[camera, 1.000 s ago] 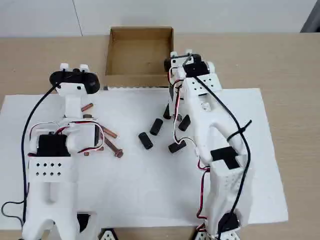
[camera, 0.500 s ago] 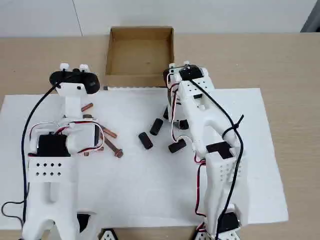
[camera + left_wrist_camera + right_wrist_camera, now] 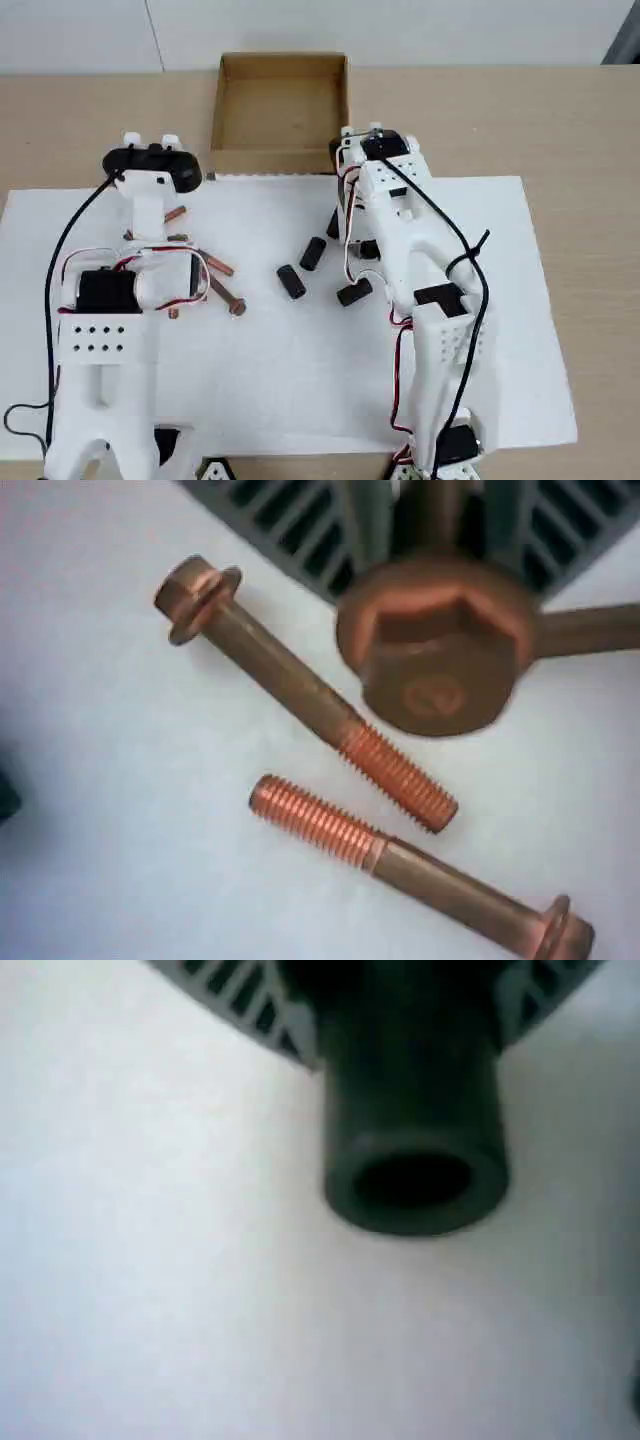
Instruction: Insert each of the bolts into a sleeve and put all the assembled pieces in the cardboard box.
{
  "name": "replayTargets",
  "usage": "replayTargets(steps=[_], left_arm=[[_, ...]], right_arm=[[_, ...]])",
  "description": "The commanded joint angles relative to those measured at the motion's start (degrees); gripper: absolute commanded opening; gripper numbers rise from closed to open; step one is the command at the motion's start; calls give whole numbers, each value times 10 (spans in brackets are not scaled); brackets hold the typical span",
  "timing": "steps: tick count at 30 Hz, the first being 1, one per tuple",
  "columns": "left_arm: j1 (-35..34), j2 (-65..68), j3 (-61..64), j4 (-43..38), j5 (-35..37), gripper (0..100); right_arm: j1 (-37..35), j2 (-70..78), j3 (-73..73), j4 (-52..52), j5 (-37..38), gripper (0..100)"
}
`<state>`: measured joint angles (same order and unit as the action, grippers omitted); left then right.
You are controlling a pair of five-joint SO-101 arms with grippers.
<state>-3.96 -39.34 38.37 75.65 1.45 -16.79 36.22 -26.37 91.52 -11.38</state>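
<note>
My left gripper [image 3: 432,520] is shut on a copper bolt [image 3: 435,655], whose hex head faces the left wrist view. Two more bolts [image 3: 300,685] [image 3: 420,875] lie on the white paper just below it. From above, the left gripper [image 3: 150,222] hangs over the bolt cluster [image 3: 222,292] at the paper's left. My right gripper [image 3: 410,990] is shut on a black sleeve [image 3: 412,1150], its open bore toward the right wrist view. In the high view the right gripper [image 3: 345,215] is near the paper's far edge, beside loose sleeves [image 3: 313,253] [image 3: 291,281] [image 3: 354,292].
The open cardboard box [image 3: 216,110] stands on the wooden table just beyond the white paper [image 3: 300,390], between the two arms' wrists. Cables loop along both arms. The near half of the paper is bare.
The right arm has drawn back from the box towards the paper's far edge, and its elbow has shifted left. The left arm has barely shifted.
</note>
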Motion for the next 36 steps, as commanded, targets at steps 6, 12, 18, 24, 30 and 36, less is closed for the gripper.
replayTargets(steps=[6, 12, 18, 24, 30, 36], left_arm=[[0, -18, -8, -13, -4, 6], [0, -18, -65, 25, -4, 6], [0, -18, -135, 55, -4, 6], [14, -34, -194, 112, -4, 6], [102, -152, -182, 190, -2, 6], [129, -285, -62, 139, 25, 6]], right_arm=[[-7, -52, -126, 64, 44, 3], [-7, -172, -113, 66, 62, 4], [-3, -295, -59, 73, 62, 4], [-3, -460, 62, 72, 62, 4], [-2, -657, 208, 67, 60, 4], [-2, -825, 368, 44, 60, 4]])
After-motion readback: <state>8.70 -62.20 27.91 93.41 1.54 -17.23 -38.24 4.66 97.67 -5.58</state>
